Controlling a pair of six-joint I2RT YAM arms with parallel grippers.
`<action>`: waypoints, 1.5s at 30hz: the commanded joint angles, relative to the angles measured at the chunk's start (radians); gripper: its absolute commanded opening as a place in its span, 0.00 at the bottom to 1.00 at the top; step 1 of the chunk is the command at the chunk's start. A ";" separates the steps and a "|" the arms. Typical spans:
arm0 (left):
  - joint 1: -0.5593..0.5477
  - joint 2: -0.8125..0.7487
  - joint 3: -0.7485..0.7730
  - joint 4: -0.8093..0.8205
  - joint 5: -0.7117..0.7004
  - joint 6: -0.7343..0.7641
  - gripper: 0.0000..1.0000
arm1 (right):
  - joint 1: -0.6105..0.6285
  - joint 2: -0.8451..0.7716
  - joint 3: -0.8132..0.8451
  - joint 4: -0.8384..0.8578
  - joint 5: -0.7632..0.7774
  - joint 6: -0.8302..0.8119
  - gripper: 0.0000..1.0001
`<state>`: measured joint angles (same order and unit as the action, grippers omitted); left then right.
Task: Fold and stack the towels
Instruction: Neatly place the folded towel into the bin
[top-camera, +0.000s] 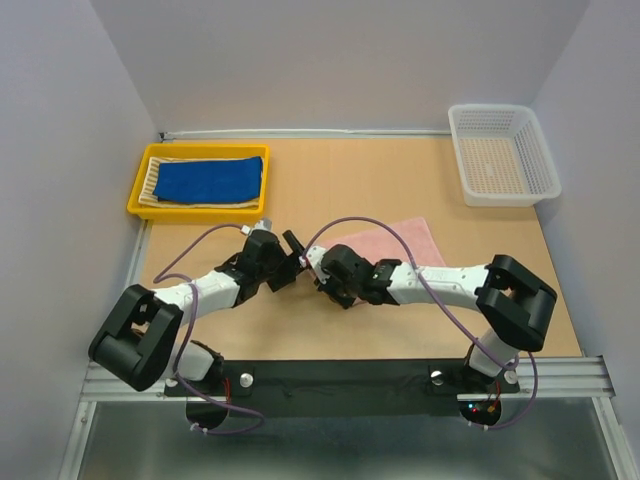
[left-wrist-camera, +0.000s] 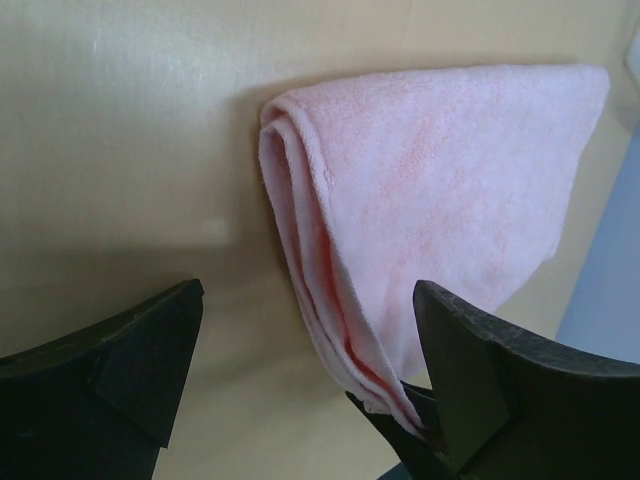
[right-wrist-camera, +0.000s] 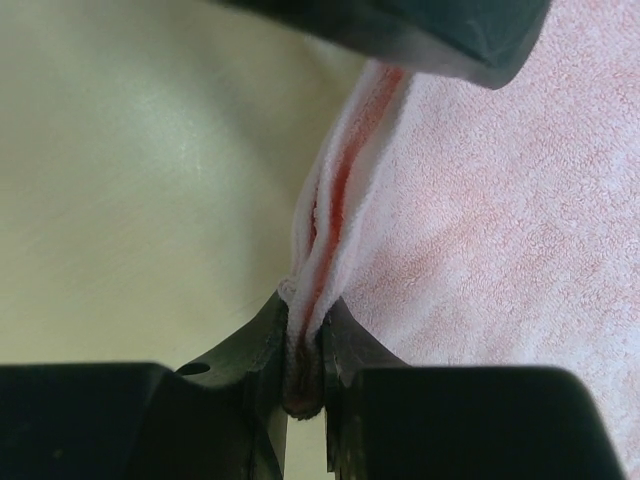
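Pink towel (left-wrist-camera: 440, 170): soft terry cloth, matt, with a fine fuzzy nap; the layered edges show the same pile. Blue towel (top-camera: 210, 180): cloth, matt. Table (top-camera: 400, 190): light wood-look top, smooth, with a faint sheen. Yellow tray (top-camera: 190, 213): moulded plastic, slightly glossy. White basket (top-camera: 505, 198): plastic, with perforated mesh walls and floor. Left fingers (left-wrist-camera: 130, 370) and right fingers (right-wrist-camera: 240, 400): black plastic, matt and smooth. Front rail (top-camera: 570, 375): bare silver metal, dull finish.
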<state>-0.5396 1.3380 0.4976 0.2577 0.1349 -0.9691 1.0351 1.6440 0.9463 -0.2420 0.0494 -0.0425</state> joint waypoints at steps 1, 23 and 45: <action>-0.003 -0.054 -0.024 0.067 0.008 -0.054 0.98 | -0.012 -0.059 -0.032 0.153 -0.025 0.067 0.00; -0.137 0.142 0.015 0.149 -0.049 -0.160 0.84 | -0.023 -0.081 -0.113 0.331 -0.075 0.153 0.00; -0.114 0.024 0.146 -0.093 -0.218 0.128 0.00 | -0.026 -0.222 -0.184 0.281 0.189 0.220 1.00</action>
<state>-0.6724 1.4132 0.5419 0.2668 0.0071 -0.9955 1.0145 1.4975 0.7776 0.0326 0.0875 0.1425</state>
